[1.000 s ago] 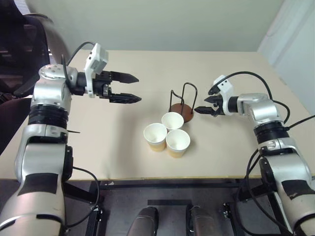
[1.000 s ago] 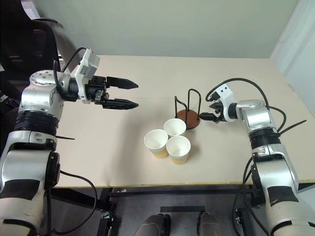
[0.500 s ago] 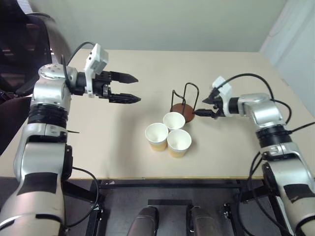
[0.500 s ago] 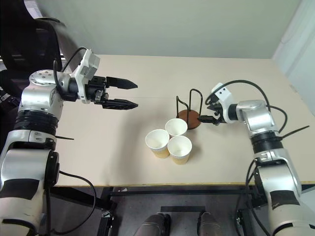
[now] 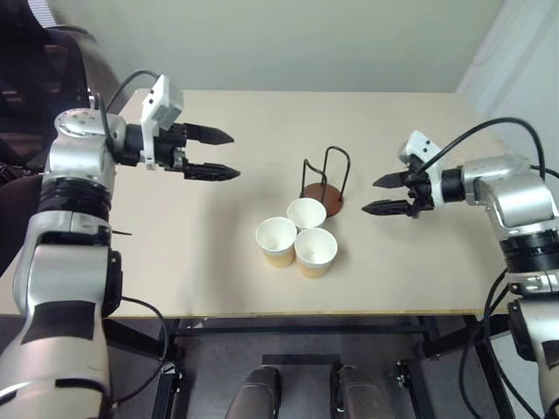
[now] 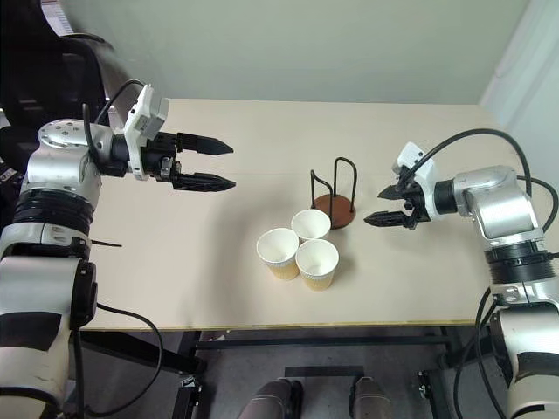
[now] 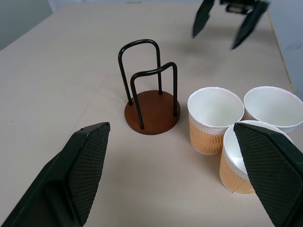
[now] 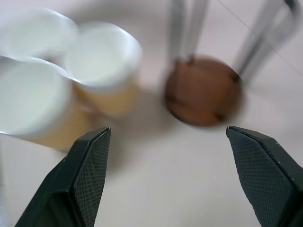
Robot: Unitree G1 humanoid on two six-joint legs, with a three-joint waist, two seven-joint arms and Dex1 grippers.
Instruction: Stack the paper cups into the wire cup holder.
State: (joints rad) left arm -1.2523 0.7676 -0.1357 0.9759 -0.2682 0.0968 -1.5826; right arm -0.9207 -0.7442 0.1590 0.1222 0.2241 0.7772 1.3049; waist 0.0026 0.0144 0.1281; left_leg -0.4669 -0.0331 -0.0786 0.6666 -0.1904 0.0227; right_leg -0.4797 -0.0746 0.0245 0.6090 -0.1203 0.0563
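Three small tapered paper cups [image 5: 297,240], white inside and at the rim with tan-yellow ribbed lower walls, stood upright in a tight cluster near the front middle of the pale beige table [image 5: 410,113], their sides touching or nearly so, and none of them was in the holder yet. We judged that they were grouped that way so either arm could reach one without a long travel. Just behind the cluster, close to the rearmost cup, stood the wire cup holder [image 5: 325,179], a round reddish-brown disc base with thin black wire loops rising upright from it; it was empty, and its open top faced up, so a cup could be lowered in from above. Our right gripper [image 5: 383,195] hung in the air to the right of the holder, apart from it, its two black fingers spread wide and grasping nothing, aimed toward the holder and cups as if lining up for a first pick. Our left gripper [image 5: 223,154] hovered well to the left above bare table, likewise released and empty, pointing across toward the middle. We took the task to be at its very start, with all three cups free on the table.
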